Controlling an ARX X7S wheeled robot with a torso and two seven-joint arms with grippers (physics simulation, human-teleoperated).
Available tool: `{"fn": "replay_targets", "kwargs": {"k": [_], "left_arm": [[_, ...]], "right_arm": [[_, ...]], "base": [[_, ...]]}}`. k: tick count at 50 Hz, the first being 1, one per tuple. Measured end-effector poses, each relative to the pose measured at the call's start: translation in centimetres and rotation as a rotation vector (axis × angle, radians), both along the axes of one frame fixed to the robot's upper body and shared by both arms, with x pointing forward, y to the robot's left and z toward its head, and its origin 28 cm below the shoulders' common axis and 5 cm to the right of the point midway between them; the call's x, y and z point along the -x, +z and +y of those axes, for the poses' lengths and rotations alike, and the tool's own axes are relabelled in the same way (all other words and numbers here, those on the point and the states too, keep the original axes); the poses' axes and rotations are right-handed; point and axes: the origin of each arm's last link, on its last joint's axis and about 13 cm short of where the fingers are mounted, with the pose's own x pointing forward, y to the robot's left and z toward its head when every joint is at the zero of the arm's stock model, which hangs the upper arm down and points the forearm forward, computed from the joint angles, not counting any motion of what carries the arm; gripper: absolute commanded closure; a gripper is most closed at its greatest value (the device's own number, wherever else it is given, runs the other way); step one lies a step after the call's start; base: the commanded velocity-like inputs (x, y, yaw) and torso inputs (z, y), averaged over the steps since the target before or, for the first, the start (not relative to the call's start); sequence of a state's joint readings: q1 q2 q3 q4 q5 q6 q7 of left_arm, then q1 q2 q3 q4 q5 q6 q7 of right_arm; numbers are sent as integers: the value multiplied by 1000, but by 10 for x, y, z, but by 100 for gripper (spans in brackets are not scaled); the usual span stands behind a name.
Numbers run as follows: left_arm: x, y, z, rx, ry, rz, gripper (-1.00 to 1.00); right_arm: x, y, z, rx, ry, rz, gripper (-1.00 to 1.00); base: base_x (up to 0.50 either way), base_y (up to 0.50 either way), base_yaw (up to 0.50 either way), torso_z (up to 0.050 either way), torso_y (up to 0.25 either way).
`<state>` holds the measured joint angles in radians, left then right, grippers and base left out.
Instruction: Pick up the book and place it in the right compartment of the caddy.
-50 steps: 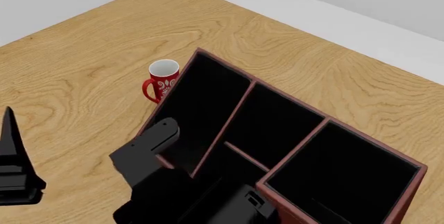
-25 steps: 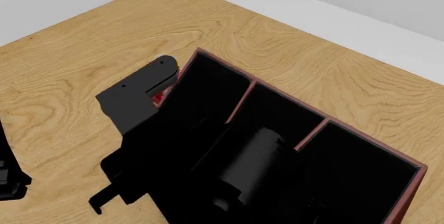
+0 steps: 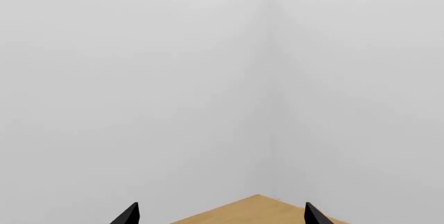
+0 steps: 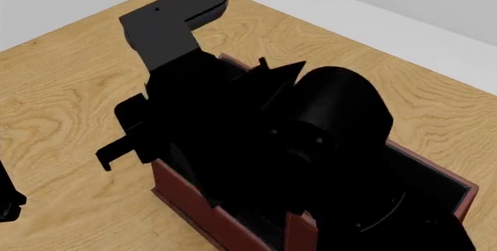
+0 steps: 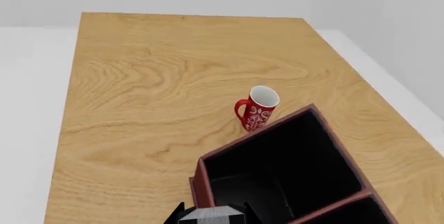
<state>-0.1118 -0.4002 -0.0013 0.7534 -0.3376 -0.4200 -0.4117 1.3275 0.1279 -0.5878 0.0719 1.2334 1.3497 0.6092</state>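
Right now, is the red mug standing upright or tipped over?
Upright: the red mug stands on the wooden table, white opening facing up, beside the caddy.

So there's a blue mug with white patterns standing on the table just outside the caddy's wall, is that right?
Not quite: the mug is red with white patterns, not blue. The right wrist view shows it standing upright on the wooden table, just outside the wall of the caddy. In the head view the right arm hides it.
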Motion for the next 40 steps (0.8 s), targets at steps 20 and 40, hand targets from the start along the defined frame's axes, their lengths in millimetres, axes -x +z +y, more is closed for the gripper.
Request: {"fn": "replay_targets", "kwargs": {"k": [20, 40], "left_arm": [[0, 0, 0, 4, -1, 0, -100], [0, 1, 1, 8, 3, -1, -100]], "right_arm": [[-9, 39, -16, -108, -28, 27, 100], [-4, 75, -40, -141, -141, 18, 100]], "base": [[0, 0, 0, 1, 1], [0, 0, 0, 0, 1]]}}
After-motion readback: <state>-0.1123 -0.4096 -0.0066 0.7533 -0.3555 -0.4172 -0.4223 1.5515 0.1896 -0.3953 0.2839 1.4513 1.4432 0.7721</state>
